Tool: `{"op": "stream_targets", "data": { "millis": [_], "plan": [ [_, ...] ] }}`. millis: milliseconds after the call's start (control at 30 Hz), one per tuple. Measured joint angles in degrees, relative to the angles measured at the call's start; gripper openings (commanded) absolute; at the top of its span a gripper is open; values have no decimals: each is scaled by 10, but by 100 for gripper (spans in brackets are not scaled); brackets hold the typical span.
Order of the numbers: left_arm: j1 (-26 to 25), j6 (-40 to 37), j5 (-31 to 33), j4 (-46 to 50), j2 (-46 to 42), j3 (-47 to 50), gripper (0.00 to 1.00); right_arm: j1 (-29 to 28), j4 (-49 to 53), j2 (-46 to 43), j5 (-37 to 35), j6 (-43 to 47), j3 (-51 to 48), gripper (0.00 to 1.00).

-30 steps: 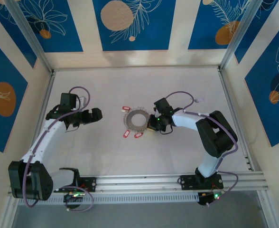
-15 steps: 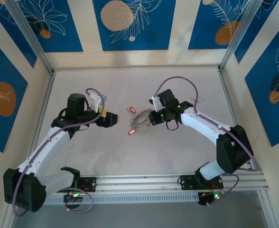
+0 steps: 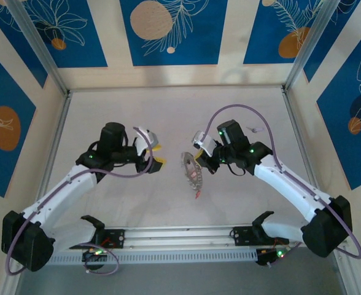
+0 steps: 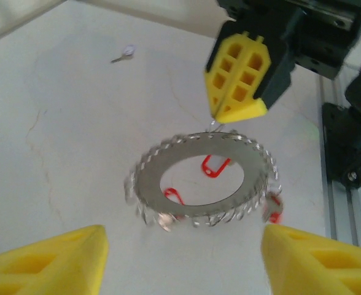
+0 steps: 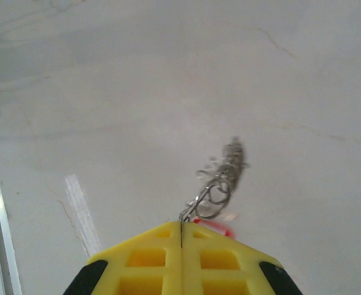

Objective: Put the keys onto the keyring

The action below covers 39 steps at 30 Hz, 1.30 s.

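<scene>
One keyring [image 4: 247, 169] dangling below right tool [image 4: 220, 115], seemingly pinched.

Both arms share one build. The left arm [image 3: 61, 192], at the lower left of the frame, and the right arm [image 3: 291, 184], at the lower right, have smooth white link shells between bulky black joint housings [image 3: 24, 243]. A thin lilac cable [image 3: 236, 106] loops along each arm. Small green lights [image 3: 220, 132] glow on the black wrist blocks. The left pincer [image 4: 183, 261] and right pincer [image 4: 232, 98] carry wedge-shaped yellow fingers [image 4: 51, 261] with square moulded pockets, seated in black holders.
</scene>
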<state>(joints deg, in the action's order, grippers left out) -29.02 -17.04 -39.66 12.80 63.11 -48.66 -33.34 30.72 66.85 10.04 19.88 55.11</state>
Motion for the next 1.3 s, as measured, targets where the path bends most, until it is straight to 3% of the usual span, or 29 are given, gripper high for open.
{"op": "stream_targets", "data": {
  "millis": [267,667,1067,1300],
  "plan": [
    [-66,-43,8,-81,7,36,44,-2,-30,-2,67,90,-33,0],
    [-144,-44,84,-219,50,130,41,-15,-114,-18,151,218,-109,0],
    [-192,-66,147,-269,68,137,29,-24,-160,-23,166,243,-129,0],
    [-195,-75,164,-280,75,139,7,-24,-164,-22,163,243,-129,0]
  ]
}}
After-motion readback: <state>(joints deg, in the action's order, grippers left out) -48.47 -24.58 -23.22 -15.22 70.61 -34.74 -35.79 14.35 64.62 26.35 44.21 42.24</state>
